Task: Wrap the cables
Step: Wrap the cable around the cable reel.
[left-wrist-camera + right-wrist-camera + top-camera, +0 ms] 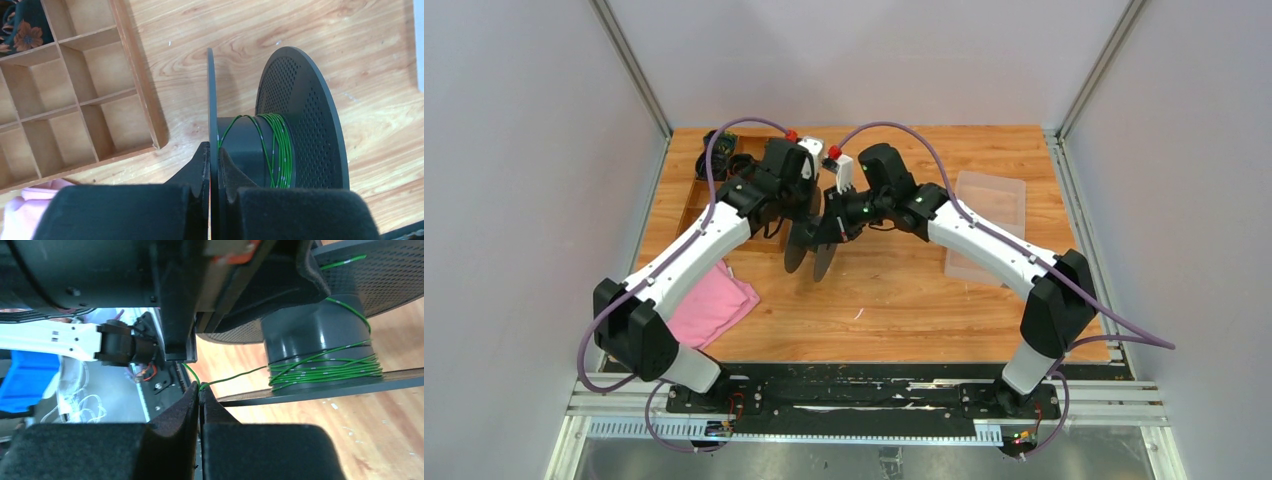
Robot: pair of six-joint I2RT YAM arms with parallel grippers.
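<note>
The right tool (200, 391) is pinched fully shut on the green cable (235, 376). The strand leaves its fingertips and runs a short way across to the spool (300, 100). The left tool (212, 159) is closed narrow on the spool's thin near flange (212, 85), one pad on each face of the disc. It appears to hold the spool off the wooden surface (260, 35), axis roughly level.

The cable's turns sit bunched on the dark core (242, 145), hard against the perforated far flange, and much of the core is bare. One strand slants across that bare part toward the near flange.

The step in hand looks like laying another turn. To do it well, the right tool should carry the strand around the core between the two flanges, under light, even tension — enough to seat the wire, not enough to drag it through the pads. Each new turn wants to land beside the last, working toward the bare stretch rather than piling onto the bunch.

The left grip is only an edge pinch on a thin disc, so a sideways pull could tilt the spool. Any pull should run square to the axis.

The strand passes close to the far flange's rim — letting it ride over that edge would drop it off the core. How much free cable lies beyond the right tool cannot be told. The compartment tray (100, 100) lies to one side of the spool.
</note>
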